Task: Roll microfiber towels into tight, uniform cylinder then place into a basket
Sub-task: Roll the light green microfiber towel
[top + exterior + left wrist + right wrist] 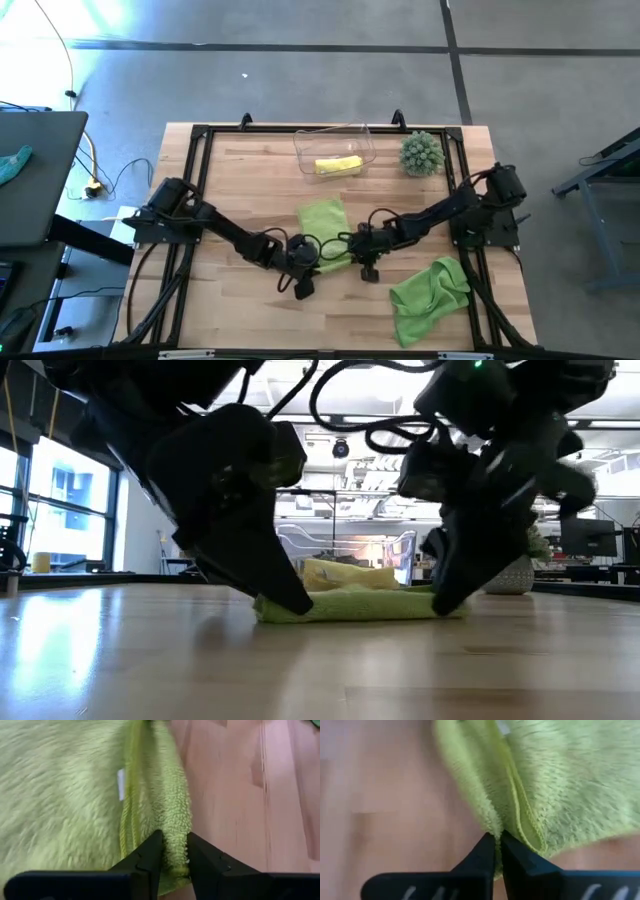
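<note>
Left gripper (174, 854) is still part open around, and right gripper (497, 845) is pinching, the soft, limp lime towel's (322, 222) folded near edge, the right place to grip.

Two dark jointed arms, looping black cables, tapered black fingers (145, 862).

**Around the edges of the work**

We see a light wooden table (250, 310) edged by a black metal frame (196, 160). At its far right corner sits a spiky green ball-shaped plant (421, 153). Off to the left of the table we spot a dark side surface (35, 175) with a small teal cloth (14, 163) lying on it, and a yellow cable (90, 160) trailing across the grey floor (300, 70).
</note>
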